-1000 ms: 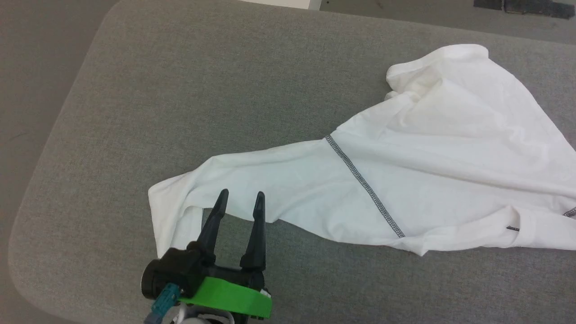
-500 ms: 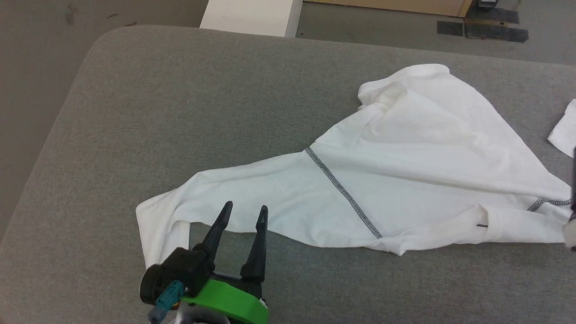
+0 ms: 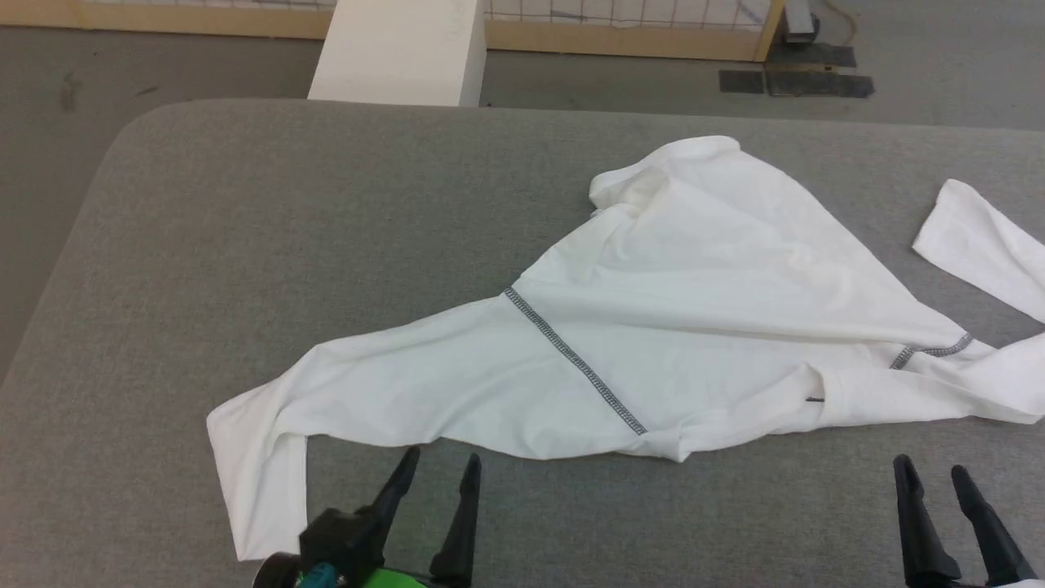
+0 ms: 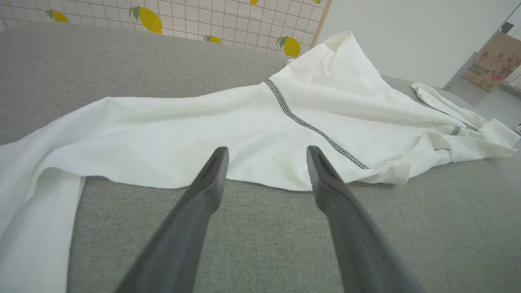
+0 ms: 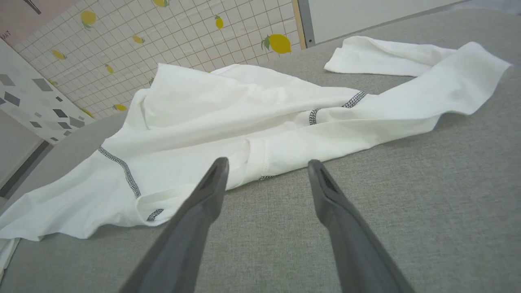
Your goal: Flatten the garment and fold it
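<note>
The garment [image 3: 686,310], a white long-sleeved shirt with dark grey seam stitching, lies rumpled across the grey padded table [image 3: 245,229]. One sleeve stretches to the lower left and bends down at its cuff. The other sleeve runs off to the right. My left gripper [image 3: 441,465] is open just short of the shirt's near edge, nothing between its fingers. My right gripper [image 3: 931,469] is open at the lower right, a little in front of the shirt. The shirt [image 4: 260,118] lies beyond the left gripper [image 4: 266,152], and likewise the shirt [image 5: 244,118] beyond the right gripper [image 5: 266,165].
A white box [image 3: 400,53] stands on the floor behind the table's far edge. A low wooden-framed grid fence [image 3: 620,24] runs along the back. The table's rounded left corner drops to grey floor [image 3: 49,122].
The head camera has tilted up and turned right, showing more of the far floor. The right gripper has come into view, open. The left gripper now sits off the sleeve, near its edge.
</note>
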`<state>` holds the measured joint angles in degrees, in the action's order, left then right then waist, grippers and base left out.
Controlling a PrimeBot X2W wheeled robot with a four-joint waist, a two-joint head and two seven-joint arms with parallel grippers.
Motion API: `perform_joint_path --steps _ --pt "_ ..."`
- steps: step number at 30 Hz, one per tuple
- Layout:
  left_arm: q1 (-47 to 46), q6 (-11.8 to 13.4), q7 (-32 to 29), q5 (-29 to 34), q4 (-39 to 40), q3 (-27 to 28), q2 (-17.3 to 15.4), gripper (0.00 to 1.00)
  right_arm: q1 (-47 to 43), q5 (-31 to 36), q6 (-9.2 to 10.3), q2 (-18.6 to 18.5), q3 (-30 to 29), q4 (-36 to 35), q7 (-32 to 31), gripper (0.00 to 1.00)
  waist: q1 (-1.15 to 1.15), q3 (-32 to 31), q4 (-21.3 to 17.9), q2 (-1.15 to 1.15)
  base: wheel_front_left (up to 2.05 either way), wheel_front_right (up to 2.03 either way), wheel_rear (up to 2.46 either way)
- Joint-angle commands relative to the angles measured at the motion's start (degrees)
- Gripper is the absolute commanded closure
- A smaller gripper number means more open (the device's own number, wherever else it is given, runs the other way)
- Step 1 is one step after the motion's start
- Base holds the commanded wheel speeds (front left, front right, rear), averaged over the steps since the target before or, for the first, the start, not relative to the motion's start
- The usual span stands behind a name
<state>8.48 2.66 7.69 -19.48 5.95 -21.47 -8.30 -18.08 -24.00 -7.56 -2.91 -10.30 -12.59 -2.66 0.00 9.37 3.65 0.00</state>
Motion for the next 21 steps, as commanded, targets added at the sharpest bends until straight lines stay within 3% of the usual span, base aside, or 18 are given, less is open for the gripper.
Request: perform_joint_path --steps 1,7,14,16,21 --pt "-0.2 0.0 -1.0 1.5 -0.1 -0.8 -1.2 0.00 0.0 0.0 0.08 0.0 0.6 0.1 1.0 0.00 0.00 -0.9 -1.1 0.00 0.00 0.00 0.00" --pt "-5.1 -1.1 -5.6 4.7 0.3 -2.5 -3.9 0.00 1.8 1.1 0.08 0.0 0.9 0.0 1.5 0.00 0.00 -0.5 -2.1 0.00 0.00 0.00 0.00" --pt "-8.6 -1.0 -8.0 5.2 2.0 -2.2 -4.4 0.00 5.9 2.4 0.08 0.0 1.7 -1.2 0.1 0.00 0.00 1.5 -3.8 0.00 0.00 0.00 0.00" --pt "-8.6 -0.7 -8.0 5.1 2.4 -2.2 -4.3 0.00 8.5 4.2 0.08 0.0 2.1 -2.4 -2.5 0.00 0.00 2.2 -4.3 0.00 0.00 0.00 0.00" --pt "-8.4 -0.1 -7.1 4.2 2.5 -1.9 -3.4 0.00 17.3 8.3 0.08 -1.1 3.0 -3.0 -16.7 0.00 0.00 3.5 -4.6 0.00 0.00 0.00 0.00"
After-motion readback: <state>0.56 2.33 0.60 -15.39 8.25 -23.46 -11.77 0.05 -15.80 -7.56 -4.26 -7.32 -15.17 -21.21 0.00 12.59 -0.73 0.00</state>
